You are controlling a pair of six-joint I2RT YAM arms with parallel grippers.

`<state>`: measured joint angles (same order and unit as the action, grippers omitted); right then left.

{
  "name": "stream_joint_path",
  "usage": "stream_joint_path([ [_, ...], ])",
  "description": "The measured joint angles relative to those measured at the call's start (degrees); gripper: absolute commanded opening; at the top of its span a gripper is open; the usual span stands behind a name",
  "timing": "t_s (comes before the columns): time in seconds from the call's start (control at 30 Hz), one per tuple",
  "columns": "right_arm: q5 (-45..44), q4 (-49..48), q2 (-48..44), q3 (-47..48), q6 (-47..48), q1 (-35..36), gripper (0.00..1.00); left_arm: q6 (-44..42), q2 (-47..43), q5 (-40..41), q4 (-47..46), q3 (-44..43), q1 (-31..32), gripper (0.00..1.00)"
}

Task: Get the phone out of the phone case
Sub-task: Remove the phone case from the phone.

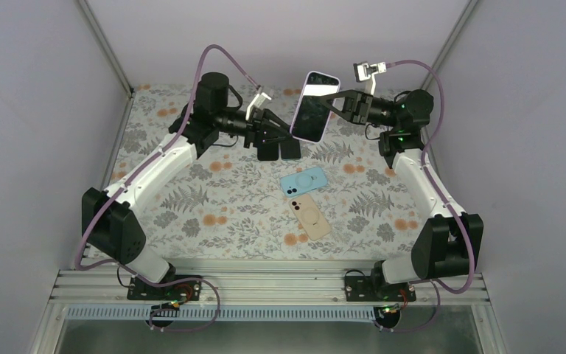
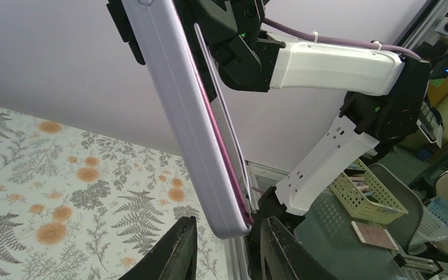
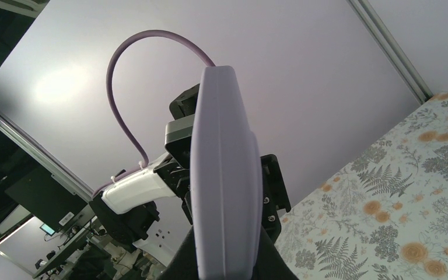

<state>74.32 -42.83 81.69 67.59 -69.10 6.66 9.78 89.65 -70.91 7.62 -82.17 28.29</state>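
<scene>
Hovering near the far edge of the counter, the left claw holds its fingers apart at the lower corner of the phone case, which the right claw clamps aloft. The phone looks partly lifted, so the next move is pinching it and pulling it free.

On my right wrist feed the phone case runs off the bottom, hiding most of the right end effector.

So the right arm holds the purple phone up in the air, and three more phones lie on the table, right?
Not three: four lie there, a blue phone, a beige phone and two black phones, as the top view shows. The right gripper does hold the purple phone up.
</scene>
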Motion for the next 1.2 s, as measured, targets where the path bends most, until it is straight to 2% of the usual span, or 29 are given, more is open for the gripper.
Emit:
stream_joint_path([
  [0.33, -0.1, -1.2, 0.0, 0.0, -0.6, -0.1, 0.04, 1.1, 0.1, 1.4, -0.7, 0.0, -1.0, 0.25],
  [0.57, 0.2, -4.7, -0.2, -0.8, -3.5, -0.3, 0.04, 1.6, 0.8, 3.5, -1.4, 0.0, -1.2, 0.25],
  [0.8, 0.4, -5.6, -0.2, -1.0, -4.5, -0.3, 0.04, 2.5, 1.7, 3.2, -1.9, 0.0, -1.3, 0.36],
  [1.2, 0.5, -5.1, -0.2, -1.0, -4.0, -0.3, 0.04, 5.1, 1.2, -4.5, -4.9, 0.0, -1.5, 0.38],
])
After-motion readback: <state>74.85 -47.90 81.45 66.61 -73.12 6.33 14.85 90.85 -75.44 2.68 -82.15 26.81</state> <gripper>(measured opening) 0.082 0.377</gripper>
